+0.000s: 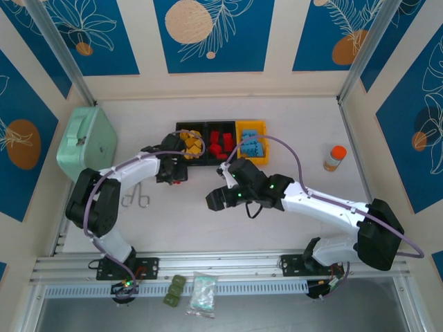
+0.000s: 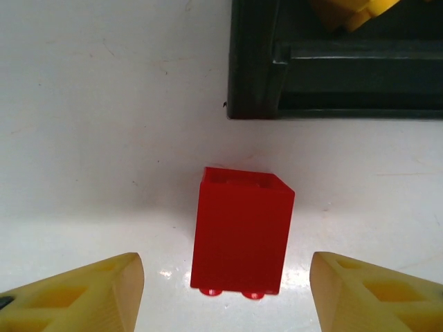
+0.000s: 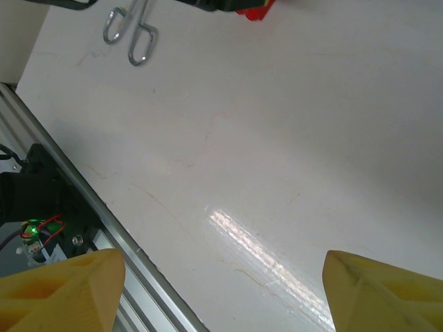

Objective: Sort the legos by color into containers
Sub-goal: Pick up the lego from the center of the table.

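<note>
Mint green case (image 1: pixel 84 142) left, orange-capped bottle (image 1: pixel 335 158) right, metal forceps (image 1: pixel 136 196) near the case.

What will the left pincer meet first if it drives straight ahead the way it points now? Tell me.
The left pincer, open, would most likely meet the red lego first, which stands just ahead in line with the gap between its fingers. Beyond that is the black container. How far off either is, is hard to judge.

A robot lab cell: white table (image 1: pixel 201 228) walled by blue leaf-print panels (image 1: pixel 104 34) at top, aluminium rail (image 1: pixel 221 266) along the bottom.
</note>
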Robot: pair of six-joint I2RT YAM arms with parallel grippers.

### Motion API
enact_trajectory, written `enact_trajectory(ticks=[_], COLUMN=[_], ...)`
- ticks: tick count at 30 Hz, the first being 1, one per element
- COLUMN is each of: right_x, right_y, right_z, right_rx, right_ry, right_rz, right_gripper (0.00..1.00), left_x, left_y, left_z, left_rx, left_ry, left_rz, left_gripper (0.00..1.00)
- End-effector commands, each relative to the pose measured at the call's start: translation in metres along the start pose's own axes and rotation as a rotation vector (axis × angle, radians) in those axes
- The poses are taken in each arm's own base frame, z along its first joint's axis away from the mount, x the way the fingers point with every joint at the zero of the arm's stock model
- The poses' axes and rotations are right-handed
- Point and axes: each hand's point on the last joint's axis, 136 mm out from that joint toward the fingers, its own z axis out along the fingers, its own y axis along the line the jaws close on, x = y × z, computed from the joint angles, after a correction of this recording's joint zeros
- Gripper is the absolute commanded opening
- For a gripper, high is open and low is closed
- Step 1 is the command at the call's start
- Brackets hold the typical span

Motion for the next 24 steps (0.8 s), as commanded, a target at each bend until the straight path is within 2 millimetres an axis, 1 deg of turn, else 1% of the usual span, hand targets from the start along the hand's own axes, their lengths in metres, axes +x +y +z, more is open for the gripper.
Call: enact_trajectory(ticks=[1, 5, 7, 9, 12, 15, 20, 24], right_x=[0.007, 0.009, 0.009, 0.008, 0.008, 0.008, 0.007, 0.003], right_y=[-0.006, -0.01, -0.012, -0.012, -0.013, -0.018, -0.03, -0.047], right_z=[-0.004, -0.005, -0.006, -0.006, -0.007, -0.009, -0.019, -0.03], right_rx=[0.023, 0.035, 0.037, 0.038, 0.041, 0.048, 0.054, 0.076], right_ry=[-0.005, -0.008, -0.012, -0.015, -0.017, -0.021, -0.049, -0.093], right_rz=[0.018, 0.028, 0.033, 0.034, 0.034, 0.043, 0.088, 0.161], right_gripper=[0.76, 0.76, 0.76, 0.76, 0.76, 0.76, 0.76, 0.76], left_x=[-0.009, -0.005, -0.003, -0.003, 0.0, 0.003, 0.007, 0.005], left_y=[0.002, 0.002, 0.002, 0.004, 0.006, 0.003, -0.009, -0.024], left_z=[0.004, 0.008, 0.006, 0.001, -0.008, -0.02, -0.04, -0.055], left_rx=[-0.01, -0.01, -0.01, -0.015, -0.014, 0.017, 0.097, 0.162], left_ry=[-0.019, 0.001, 0.008, 0.009, 0.01, 0.006, 0.002, -0.012], left_rz=[-0.015, -0.008, -0.004, 0.001, 0.006, 0.004, 0.006, 0.01], left_gripper=[0.59, 0.45, 0.38, 0.33, 0.32, 0.31, 0.32, 0.32])
